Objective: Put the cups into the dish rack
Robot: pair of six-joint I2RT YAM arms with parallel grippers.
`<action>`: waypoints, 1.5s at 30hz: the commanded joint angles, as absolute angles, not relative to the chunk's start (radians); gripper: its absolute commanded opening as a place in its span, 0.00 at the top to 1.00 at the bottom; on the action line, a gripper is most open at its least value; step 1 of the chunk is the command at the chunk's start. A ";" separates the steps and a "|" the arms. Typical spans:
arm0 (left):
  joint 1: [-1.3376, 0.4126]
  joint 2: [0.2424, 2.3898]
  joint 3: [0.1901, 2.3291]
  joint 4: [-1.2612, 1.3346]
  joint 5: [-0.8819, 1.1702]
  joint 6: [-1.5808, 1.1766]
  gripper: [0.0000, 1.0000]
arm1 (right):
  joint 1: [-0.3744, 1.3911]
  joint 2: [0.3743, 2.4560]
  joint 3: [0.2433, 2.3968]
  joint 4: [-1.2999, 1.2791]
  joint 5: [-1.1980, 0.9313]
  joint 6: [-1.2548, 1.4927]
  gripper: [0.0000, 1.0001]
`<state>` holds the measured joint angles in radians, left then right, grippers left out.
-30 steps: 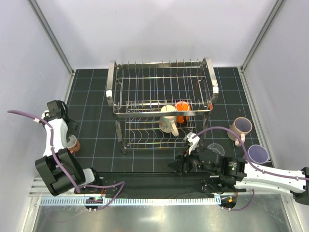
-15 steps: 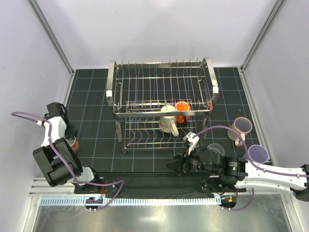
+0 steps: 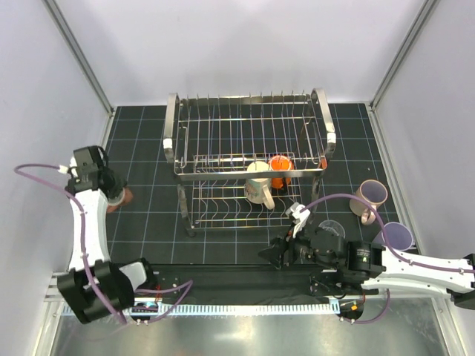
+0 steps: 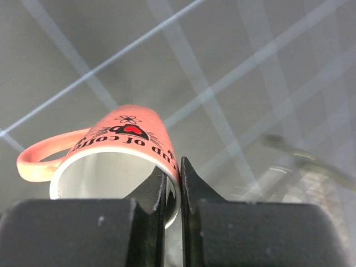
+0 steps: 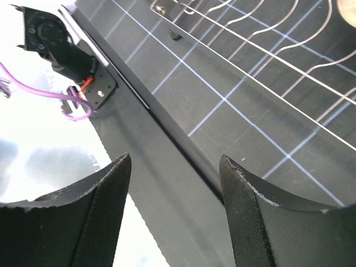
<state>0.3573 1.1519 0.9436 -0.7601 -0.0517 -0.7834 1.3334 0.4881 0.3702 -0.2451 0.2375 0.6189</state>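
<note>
My left pincer (image 4: pixel 173 167) grips just the pink mug (image 4: pixel 119 136) by its rim, so swinging right toward the rack (image 3: pixel 249 148) could loosen it.

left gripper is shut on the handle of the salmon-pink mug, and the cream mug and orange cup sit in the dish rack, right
Not the handle. The left gripper is shut on the rim wall of the salmon-pink mug, one finger inside and one outside. The handle sticks out free to the side, as the left wrist view shows. The cream mug and orange cup do sit in the dish rack.
</note>
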 commanded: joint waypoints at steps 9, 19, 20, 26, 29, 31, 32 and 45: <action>0.261 0.953 1.494 -0.773 0.210 -0.991 1.00 | 1.339 0.454 0.433 -0.265 0.272 0.551 0.32; 0.115 0.810 1.463 -0.375 0.577 -1.299 1.00 | 1.339 0.451 0.508 -0.258 0.209 0.417 0.31; 0.104 0.801 1.459 -0.335 0.590 -1.324 1.00 | 1.339 0.456 0.527 -0.250 0.200 0.404 0.31; -0.042 0.761 1.442 -0.118 0.661 -1.501 1.00 | 1.339 0.526 0.639 -0.241 0.127 0.302 0.31; -0.086 0.727 1.416 -0.095 0.666 -1.567 1.00 | 1.339 0.574 0.711 -0.224 0.071 0.227 0.31; -0.121 0.700 1.329 0.036 0.673 -1.716 0.99 | 1.339 0.612 0.751 -0.207 0.039 0.184 0.29; -0.135 0.674 1.290 0.093 0.678 -1.785 1.00 | 1.339 0.623 0.797 -0.180 0.013 0.132 0.28; -0.417 0.621 1.037 0.232 0.710 -2.046 1.00 | 1.339 0.920 1.175 -0.017 -0.201 -0.273 0.24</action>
